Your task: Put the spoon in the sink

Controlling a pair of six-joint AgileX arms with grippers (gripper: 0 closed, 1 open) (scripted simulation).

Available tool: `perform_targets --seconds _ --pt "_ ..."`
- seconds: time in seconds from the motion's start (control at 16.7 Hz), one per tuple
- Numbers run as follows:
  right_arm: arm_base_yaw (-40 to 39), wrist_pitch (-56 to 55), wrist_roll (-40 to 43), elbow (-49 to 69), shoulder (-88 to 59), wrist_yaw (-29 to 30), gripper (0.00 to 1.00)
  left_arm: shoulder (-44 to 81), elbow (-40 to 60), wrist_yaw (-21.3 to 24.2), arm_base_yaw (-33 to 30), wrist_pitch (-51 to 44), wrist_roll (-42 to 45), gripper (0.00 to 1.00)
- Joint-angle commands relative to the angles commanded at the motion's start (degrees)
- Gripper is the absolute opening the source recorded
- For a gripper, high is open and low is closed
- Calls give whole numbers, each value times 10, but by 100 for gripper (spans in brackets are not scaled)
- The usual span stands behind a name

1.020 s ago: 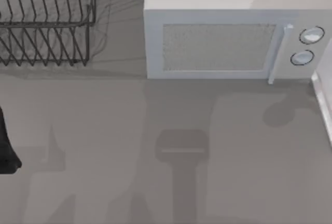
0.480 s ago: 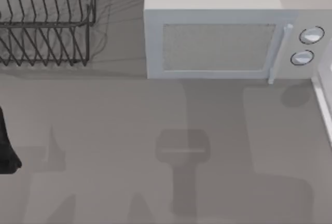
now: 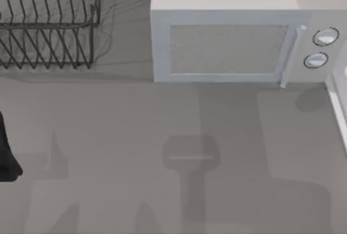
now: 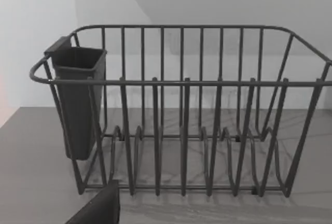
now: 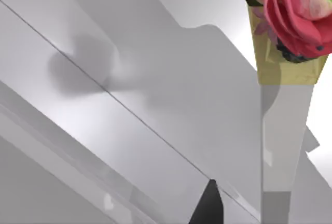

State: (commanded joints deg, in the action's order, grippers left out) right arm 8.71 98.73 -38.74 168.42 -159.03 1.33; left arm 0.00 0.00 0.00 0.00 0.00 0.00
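Spoon position and axis cannot be told. The left arm (image 3: 6,153) is parked at the table's left edge, facing the rack (image 4: 181,84). The right gripper (image 5: 207,206) is held over white surfaces near a flower (image 5: 293,11), so it is judged nearer the sink. Neither gripper's state can be told.

The top camera is looking straight down on the worktop (image 3: 108,136), taking in the dish rack (image 3: 49,23) and microwave (image 3: 227,44). The left wrist camera is facing that same dish rack (image 4: 181,120) side-on, nearby. The right wrist camera is pointing closely at pale slanted surfaces and a pink flower (image 5: 295,11).
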Motion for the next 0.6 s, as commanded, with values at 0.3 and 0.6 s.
perform_targets --seconds 0.3,0.6 --pt "0 52 0 145 -95 1 0 0 0 0 0 0 0 100" --pt "3 87 -1 259 -164 3 0 0 0 0 0 0 0 100"
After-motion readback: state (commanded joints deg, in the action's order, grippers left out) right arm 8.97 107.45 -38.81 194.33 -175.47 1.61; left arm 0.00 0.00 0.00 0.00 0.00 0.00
